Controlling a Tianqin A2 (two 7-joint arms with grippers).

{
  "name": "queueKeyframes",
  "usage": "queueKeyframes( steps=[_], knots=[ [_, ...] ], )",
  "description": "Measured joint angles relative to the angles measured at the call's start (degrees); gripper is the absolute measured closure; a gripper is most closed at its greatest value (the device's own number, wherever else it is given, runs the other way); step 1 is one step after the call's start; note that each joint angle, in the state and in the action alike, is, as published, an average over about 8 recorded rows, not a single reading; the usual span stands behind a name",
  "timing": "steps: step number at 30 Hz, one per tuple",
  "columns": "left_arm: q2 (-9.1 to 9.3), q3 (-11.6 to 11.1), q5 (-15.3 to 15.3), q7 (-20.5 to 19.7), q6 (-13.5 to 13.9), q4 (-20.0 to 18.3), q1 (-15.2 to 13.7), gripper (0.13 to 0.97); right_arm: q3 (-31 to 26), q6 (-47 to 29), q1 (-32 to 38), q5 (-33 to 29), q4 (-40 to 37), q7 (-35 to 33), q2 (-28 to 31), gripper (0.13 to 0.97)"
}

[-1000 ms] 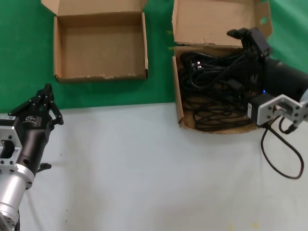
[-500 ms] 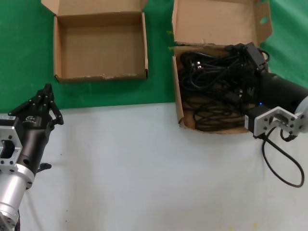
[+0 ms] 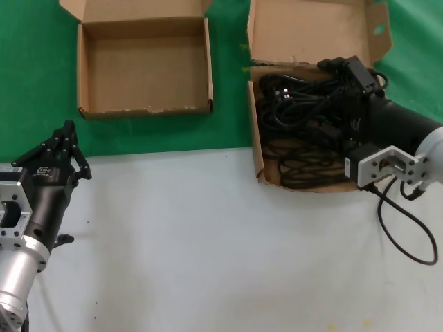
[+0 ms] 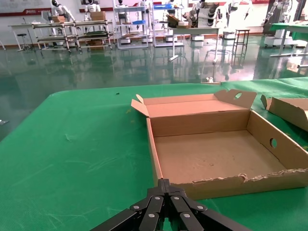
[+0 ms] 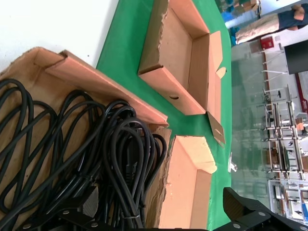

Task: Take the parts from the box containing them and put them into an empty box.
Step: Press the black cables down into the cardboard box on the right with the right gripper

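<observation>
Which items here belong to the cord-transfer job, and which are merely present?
Job:
- power cords
- holed-flap box holding them
- empty square box
- right gripper, open over the cords

Merely present:
- left gripper, parked
- robot cable
- green mat

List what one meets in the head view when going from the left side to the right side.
Left end effector → empty box → box holding the cords → right end effector, over the cords.

Two cardboard boxes (image 3: 144,66) (image 3: 308,31), one tangled heap of black cords (image 3: 304,121), two grippers (image 3: 66,138) (image 3: 342,66).
</observation>
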Motion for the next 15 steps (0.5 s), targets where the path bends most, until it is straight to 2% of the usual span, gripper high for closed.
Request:
queueKeyframes(
  steps=[8,15],
  knots=[
    [0.00,0.00,0.00,0.00,0.00,0.00,0.00,0.952,0.00,-0.10,0.54,0.00,-2.11,-0.09,-1.14,0.210],
    [0.00,0.00,0.00,0.00,0.00,0.00,0.00,0.952,0.00,-0.24,0.86,0.00,-3.42,-0.05,-1.90,0.329]
  ],
)
